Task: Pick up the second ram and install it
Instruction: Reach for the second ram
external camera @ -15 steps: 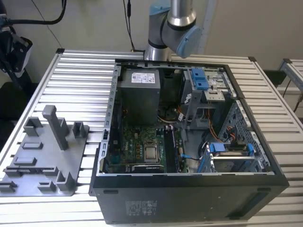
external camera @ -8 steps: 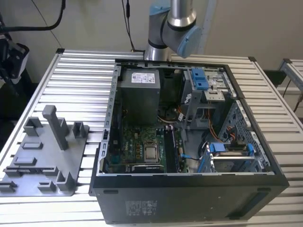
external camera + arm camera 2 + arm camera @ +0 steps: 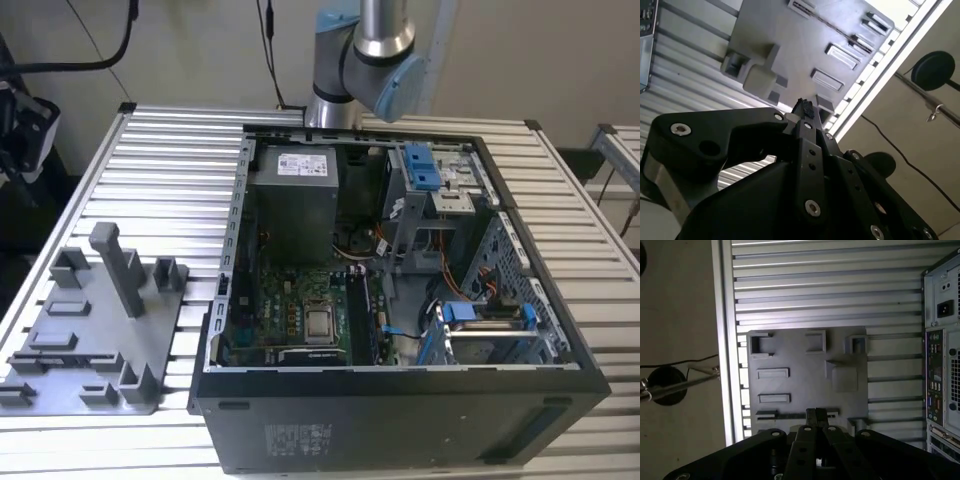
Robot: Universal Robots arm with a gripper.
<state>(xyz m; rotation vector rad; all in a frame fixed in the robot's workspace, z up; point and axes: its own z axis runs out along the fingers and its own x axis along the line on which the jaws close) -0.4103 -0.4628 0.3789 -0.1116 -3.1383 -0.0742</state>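
Plainly we are at the pick-up step: the claw [image 3: 816, 416] hangs over the grey tray [image 3: 800, 357], fingertips drawn together and nothing that we can make out between them. Near the tips in the first wrist view, a thin dark strip edge-on in the tray's long slot is, we judge, the ram [image 3: 782, 415], not yet lifted; the tray lies on the slatted table [image 3: 830, 290] beside the open case [image 3: 400, 420]. A grasp, we reckon, calls for parting the fingers, squaring them to the strip and descending straight.
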